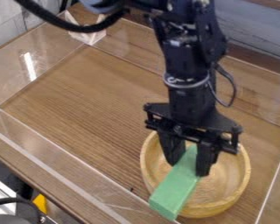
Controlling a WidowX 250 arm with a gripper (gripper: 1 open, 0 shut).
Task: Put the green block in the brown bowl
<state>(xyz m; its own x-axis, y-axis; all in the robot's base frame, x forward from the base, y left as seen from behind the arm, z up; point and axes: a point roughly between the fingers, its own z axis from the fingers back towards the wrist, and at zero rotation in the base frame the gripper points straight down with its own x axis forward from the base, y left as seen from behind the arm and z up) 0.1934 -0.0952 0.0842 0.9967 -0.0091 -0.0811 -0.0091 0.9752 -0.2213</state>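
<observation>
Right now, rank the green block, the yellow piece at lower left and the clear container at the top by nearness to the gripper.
1. Green block, between the fingers, over the bowl.
2. Yellow piece, lower left.
3. Clear container, top left.

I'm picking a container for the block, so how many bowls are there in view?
1. The brown bowl sits near the front edge of the table, under the pincer. The arm could be hiding others.
</observation>
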